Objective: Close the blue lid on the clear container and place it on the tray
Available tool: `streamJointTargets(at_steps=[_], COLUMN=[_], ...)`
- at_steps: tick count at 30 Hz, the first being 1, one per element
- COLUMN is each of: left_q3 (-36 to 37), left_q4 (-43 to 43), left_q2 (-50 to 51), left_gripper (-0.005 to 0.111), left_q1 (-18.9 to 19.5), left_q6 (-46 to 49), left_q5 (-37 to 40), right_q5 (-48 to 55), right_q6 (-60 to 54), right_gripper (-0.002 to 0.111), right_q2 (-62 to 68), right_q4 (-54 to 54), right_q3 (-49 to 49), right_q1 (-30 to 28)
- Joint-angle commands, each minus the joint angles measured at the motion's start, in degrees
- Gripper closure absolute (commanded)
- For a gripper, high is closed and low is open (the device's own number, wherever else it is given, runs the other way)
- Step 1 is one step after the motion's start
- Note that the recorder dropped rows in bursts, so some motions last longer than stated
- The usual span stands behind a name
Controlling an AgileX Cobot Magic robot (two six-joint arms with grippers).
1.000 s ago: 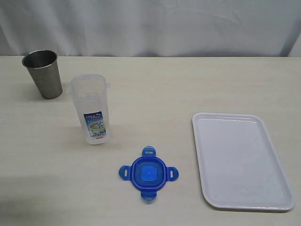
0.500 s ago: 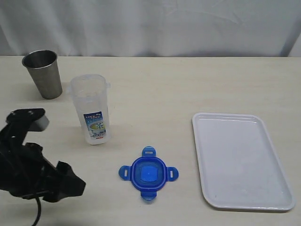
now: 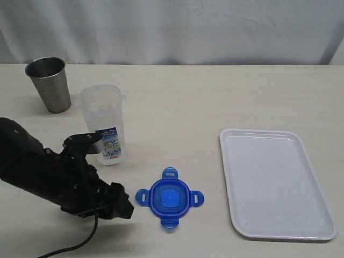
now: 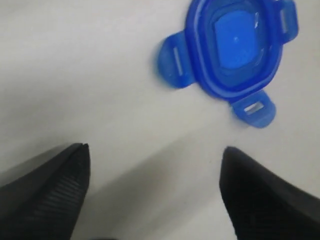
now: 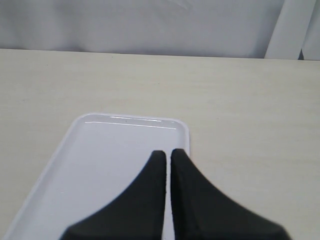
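Observation:
The blue lid [image 3: 170, 198] lies flat on the table near the front, left of the white tray [image 3: 317, 183]. The clear container [image 3: 104, 124] stands upright and uncovered, behind and to the left of the lid. My left gripper [image 3: 124, 207] hovers just left of the lid; in the left wrist view the gripper [image 4: 156, 150] is open and empty, with the blue lid [image 4: 237, 45] ahead of its fingertips [image 4: 75, 165]. My right gripper [image 5: 167, 154] is shut and empty in front of the tray [image 5: 80, 165]; it is outside the exterior view.
A grey steel cup [image 3: 49, 84] stands at the back left, behind the container. The left arm's black body [image 3: 43, 172] passes just in front of the container. A white curtain [image 3: 172, 29] closes off the table's far edge.
The left arm came in from the lower left and moved right, its gripper now close to the lid. Lid, container and tray have not moved.

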Motion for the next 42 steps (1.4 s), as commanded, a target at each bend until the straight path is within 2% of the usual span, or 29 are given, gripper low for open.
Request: streamJointTargets(at_steps=[1,15,29,34,42], left_q3=[-2.55,-3.97,-4.9,-4.9,-5.42], left_q4=[-10.73,-22.2,-21.56,-27.29,-26.78], left_q2=[3.43,10.63,10.85,10.85,10.85], left_gripper=[0.038,0.038,0.038,0.038,0.038], left_q1=[-0.12,-0.12,-0.64,-3.0,-3.43], left_q6=[9.15,22.14,25.34,32.3,34.64], left_q5=[1.98,1.9,5.15,3.43,-0.38], right_q5=[-0.18,-0.18,-0.18,-0.18,-0.18], right_q6=[-0.01,-0.01,-0.01,-0.01,-0.01], right_gripper=[0.104,0.104,0.104,0.104,0.104], right_q2=[-0.24,-0.24,-0.24,-0.24,-0.24], right_q4=[-0.28,-0.28,-0.28,-0.28,-0.28], right_q3=[0.21,0.21,0.21,0.21,0.21], right_q1=[0.05,0.05,0.05,0.05,0.05])
